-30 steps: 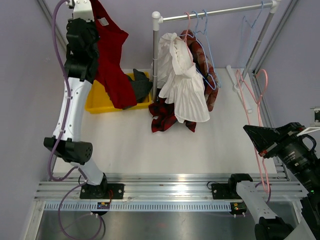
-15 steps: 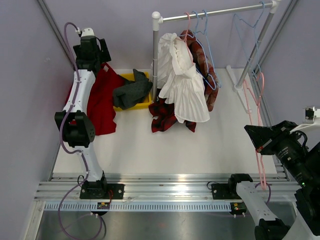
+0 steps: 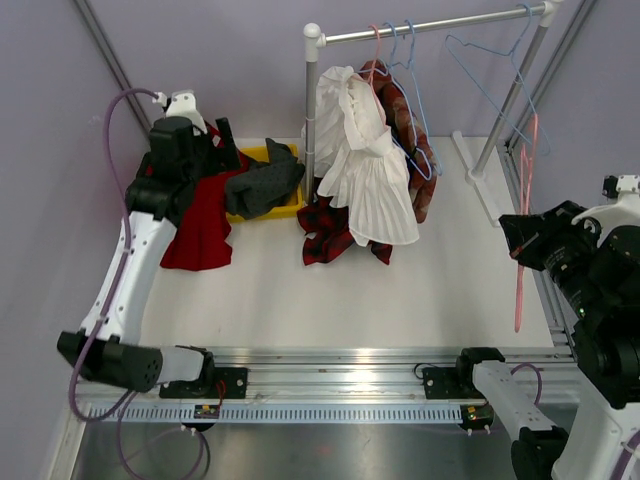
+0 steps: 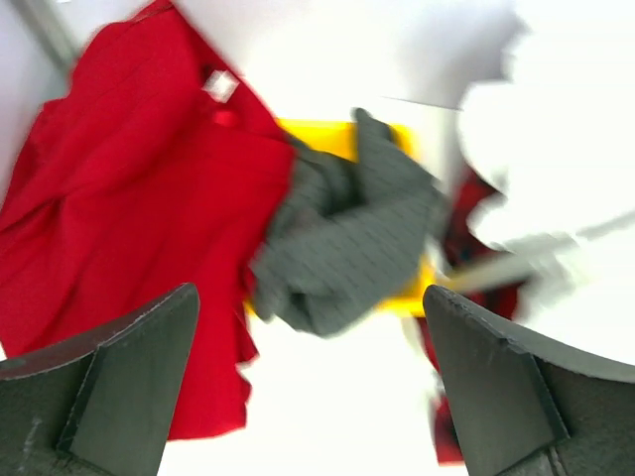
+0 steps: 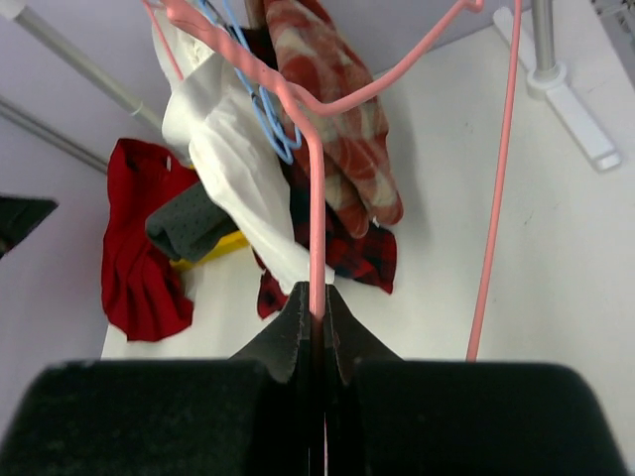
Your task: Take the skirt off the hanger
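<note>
- Skirt [image 3: 200, 228]: one, red, off any hanger, heaped on the table [image 3: 300, 290] at the far left, with its edge lapping onto the one yellow bin [image 3: 287, 207].
- One grey garment [image 3: 265, 183] is draped over that bin.
- My left pincer [image 4: 308, 297] hangs above both with its jaws spread wide and nothing in them.
- My right pincer [image 5: 316, 302] is clamped on one bare pink hanger [image 5: 316, 198], over on the right side.
- Rail [image 3: 430, 25]: I count three blue hangers [image 3: 490, 75], one of them bare. There's also one white garment [image 3: 365, 170] and some red plaid cloth [image 3: 325, 235] hanging there.
</note>
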Controlling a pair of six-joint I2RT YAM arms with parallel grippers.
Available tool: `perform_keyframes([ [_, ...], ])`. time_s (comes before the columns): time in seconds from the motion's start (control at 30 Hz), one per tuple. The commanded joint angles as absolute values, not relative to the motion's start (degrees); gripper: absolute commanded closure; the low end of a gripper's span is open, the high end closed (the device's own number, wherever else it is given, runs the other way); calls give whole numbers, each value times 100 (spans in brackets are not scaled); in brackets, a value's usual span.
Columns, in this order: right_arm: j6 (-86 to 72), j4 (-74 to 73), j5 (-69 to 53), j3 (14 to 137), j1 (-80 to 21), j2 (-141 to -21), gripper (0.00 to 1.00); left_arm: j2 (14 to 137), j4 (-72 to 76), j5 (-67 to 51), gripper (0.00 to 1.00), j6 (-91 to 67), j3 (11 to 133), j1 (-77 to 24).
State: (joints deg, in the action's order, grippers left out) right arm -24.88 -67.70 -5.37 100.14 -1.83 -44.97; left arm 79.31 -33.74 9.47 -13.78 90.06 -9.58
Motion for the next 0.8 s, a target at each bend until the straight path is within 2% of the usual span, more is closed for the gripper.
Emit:
perform_keyframes([
  [0.0,-2312,-5768,-53,10099,-211,-4869,100,7130,-3604,862,1,-1371,8325,-1361],
  [0.13,-2355,-5318,-114,10134,-211,-5369,100,6093,-3498,616,1,-1748,7009,-1599],
  [0.5,-2232,-4176,-35,10519,-211,-6608,100,4000,-3832,826,1,-2021,4915,-1819],
  [0.77,-2864,-3219,-1132,11091,-211,-7689,100,3700,-3753,1002,1,-2039,4684,-1916],
])
